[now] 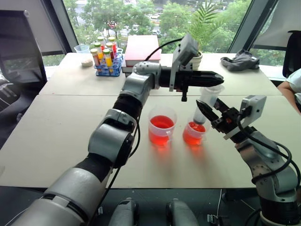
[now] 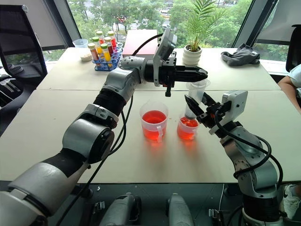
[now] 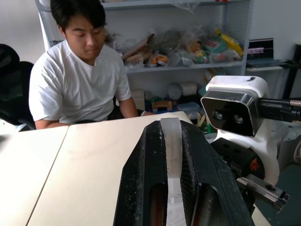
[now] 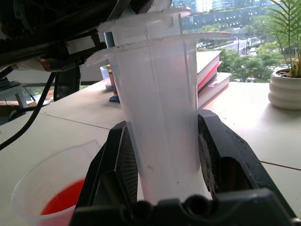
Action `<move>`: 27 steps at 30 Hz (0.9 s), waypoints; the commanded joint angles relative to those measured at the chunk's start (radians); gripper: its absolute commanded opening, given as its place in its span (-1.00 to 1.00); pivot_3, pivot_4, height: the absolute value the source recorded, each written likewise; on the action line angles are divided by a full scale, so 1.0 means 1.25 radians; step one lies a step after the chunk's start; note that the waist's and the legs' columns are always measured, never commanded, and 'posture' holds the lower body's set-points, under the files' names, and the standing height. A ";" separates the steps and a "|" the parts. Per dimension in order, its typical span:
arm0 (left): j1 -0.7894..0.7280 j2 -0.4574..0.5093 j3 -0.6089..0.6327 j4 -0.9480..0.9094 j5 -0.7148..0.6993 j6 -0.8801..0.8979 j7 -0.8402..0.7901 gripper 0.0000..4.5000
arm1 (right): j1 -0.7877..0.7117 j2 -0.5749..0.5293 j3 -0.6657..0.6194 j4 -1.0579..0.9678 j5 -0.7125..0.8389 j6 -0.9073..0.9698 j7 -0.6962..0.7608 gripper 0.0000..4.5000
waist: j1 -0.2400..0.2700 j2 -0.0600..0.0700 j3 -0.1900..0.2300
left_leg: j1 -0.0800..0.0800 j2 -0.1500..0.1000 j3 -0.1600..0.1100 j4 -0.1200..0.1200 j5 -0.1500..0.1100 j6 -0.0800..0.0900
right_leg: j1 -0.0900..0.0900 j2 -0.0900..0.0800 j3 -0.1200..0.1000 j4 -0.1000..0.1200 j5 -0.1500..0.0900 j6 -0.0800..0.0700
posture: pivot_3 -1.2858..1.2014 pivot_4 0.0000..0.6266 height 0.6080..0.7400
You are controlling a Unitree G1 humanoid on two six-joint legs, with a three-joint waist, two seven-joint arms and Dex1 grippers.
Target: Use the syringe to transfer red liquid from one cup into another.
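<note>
R gripper [image 2: 200, 109]: black fingers pinch the syringe barrel from both sides — wrist view shows barrel wedged tight betw. the pads.
Syringe [image 1: 205, 104]: clear plastic, wide barrel, flange at top; stands nearly upright, tilted a bit, tip down in the smaller cup. Barrel looks clear/empty in wrist view; tip itself not readable.
Smaller cup [image 1: 193, 133]: narrow, clear, tinted red, orange-red liquid [image 1: 195, 128] in lower part; on table [image 1: 70, 127] just right of larger cup, near but apart.
Larger cup [image 1: 162, 125]: wider, clear w/ rim, red liquid about half up; sits mid-table.
L gripper [image 1: 214, 76]: fingers closed on the plunger handle, pointing level to the right, right at syringe's top end.
Far side: rack of coloured tubes [image 1: 106, 56], books [image 1: 141, 49], potted plant [image 2: 197, 28], grey cloth [image 1: 241, 61].
Person [image 3: 77, 80]: white tee, seated at table edge.
</note>
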 commanded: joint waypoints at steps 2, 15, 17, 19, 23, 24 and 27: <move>-0.004 0.055 0.004 -0.039 -0.013 0.082 -0.016 -0.99 | -0.011 0.019 -0.018 -0.078 0.012 -0.043 -0.001 -0.39 | -0.001 0.000 0.000 | 0.000 0.000 0.000 0.000 0.000 0.000 | 0.000 0.000 0.000 0.000 0.000 0.000 | 0.03 -0.52 1.00; 0.045 0.205 0.048 -0.197 -0.082 0.208 0.033 0.20 | -0.001 0.024 -0.015 -0.052 0.007 -0.041 0.018 -0.39 | -0.003 0.000 0.000 | 0.001 0.001 0.000 0.000 0.000 0.000 | 0.000 0.001 0.000 0.001 0.000 0.000 | 0.03 -0.52 1.00; 0.055 0.207 0.047 -0.217 -0.089 0.219 0.033 0.65 | -0.001 0.024 -0.018 -0.052 0.008 -0.040 0.020 -0.39 | 0.012 0.000 0.000 | 0.001 0.001 -0.001 0.000 0.000 0.000 | 0.001 0.000 -0.001 0.001 0.000 0.000 | 0.03 -0.52 1.00; 0.072 0.212 0.046 -0.247 -0.096 0.218 0.024 0.83 | -0.003 0.024 -0.018 -0.052 0.006 -0.038 0.021 -0.39 | 0.019 0.000 0.000 | 0.000 0.000 -0.001 0.001 0.000 0.000 | 0.001 0.000 -0.001 0.000 0.000 0.000 | 0.03 -0.52 1.00; 0.121 0.263 0.035 -0.306 -0.096 0.238 0.007 0.83 | -0.018 0.017 -0.028 -0.054 0.015 -0.028 0.017 -0.39 | 0.014 0.000 0.000 | 0.000 -0.001 0.000 0.001 0.000 0.000 | 0.001 -0.001 0.000 0.000 0.000 0.000 | 0.03 -0.52 1.00; 0.131 0.273 0.031 -0.317 -0.096 0.245 0.002 0.83 | -0.020 0.016 -0.030 -0.056 0.017 -0.025 0.016 -0.39 | 0.011 0.000 0.000 | 0.000 0.000 0.000 0.001 0.000 0.000 | 0.001 -0.001 0.000 0.000 0.000 0.000 | 0.03 -0.52 1.00; 0.190 0.327 -0.001 -0.396 -0.105 0.280 -0.058 0.83 | -0.045 0.001 -0.046 -0.064 0.038 0.000 0.004 -0.39 | 0.003 0.000 0.000 | 0.001 0.001 -0.001 0.000 0.000 0.000 | 0.001 0.000 0.000 0.001 0.000 0.000 | 0.03 -0.52 1.00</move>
